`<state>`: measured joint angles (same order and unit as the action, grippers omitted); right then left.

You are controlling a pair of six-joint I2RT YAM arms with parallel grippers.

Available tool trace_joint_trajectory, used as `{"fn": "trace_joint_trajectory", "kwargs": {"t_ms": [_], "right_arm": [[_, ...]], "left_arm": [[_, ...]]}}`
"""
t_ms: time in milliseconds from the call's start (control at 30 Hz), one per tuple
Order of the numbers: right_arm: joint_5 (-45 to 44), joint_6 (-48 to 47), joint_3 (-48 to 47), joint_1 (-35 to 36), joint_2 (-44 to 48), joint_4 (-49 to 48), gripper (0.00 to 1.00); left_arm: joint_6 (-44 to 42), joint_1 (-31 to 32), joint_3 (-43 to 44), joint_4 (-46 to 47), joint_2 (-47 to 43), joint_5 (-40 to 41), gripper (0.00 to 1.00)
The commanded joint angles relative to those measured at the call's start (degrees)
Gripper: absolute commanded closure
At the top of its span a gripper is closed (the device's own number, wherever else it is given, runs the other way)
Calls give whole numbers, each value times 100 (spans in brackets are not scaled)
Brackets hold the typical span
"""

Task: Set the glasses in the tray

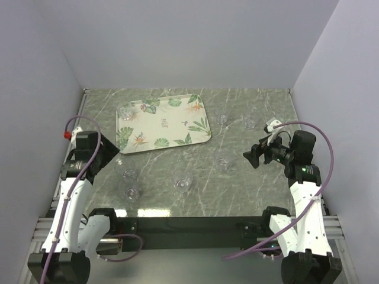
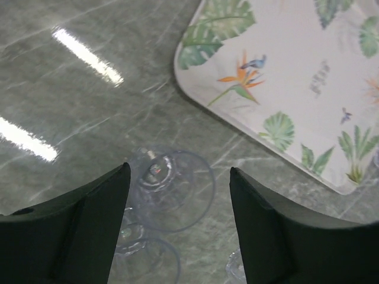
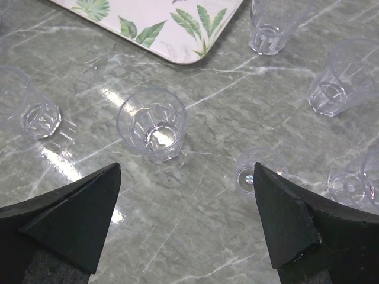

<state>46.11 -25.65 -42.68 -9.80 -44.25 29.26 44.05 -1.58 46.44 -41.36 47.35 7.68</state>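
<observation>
Green marbled surface (image 1: 237, 195) carries everything. Leaf-print tray (image 2: 296, 71) sits ahead and right of left end effector (image 2: 177, 174), ahead and left of right end effector (image 3: 186, 171). Both end effectors: fingers spread apart, gripping nothing. Clear glasses (image 3: 152, 125) scattered on surface, off tray: one directly under left gap, another by its left finger; one just ahead of right gap, others ahead-right and far left. One faint glass seemingly on tray's far-left corner.

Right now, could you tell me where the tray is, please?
In the top view, the tray lies left of centre, toward the far side, with glasses right of it and nearer.
</observation>
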Motion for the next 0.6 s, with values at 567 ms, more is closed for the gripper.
{"fn": "trace_joint_trajectory", "kwargs": {"t_ms": [567], "right_arm": [[-49, 16, 31, -127, 153, -166, 1]], "left_arm": [[964, -26, -469, -583, 538, 234, 44]]}}
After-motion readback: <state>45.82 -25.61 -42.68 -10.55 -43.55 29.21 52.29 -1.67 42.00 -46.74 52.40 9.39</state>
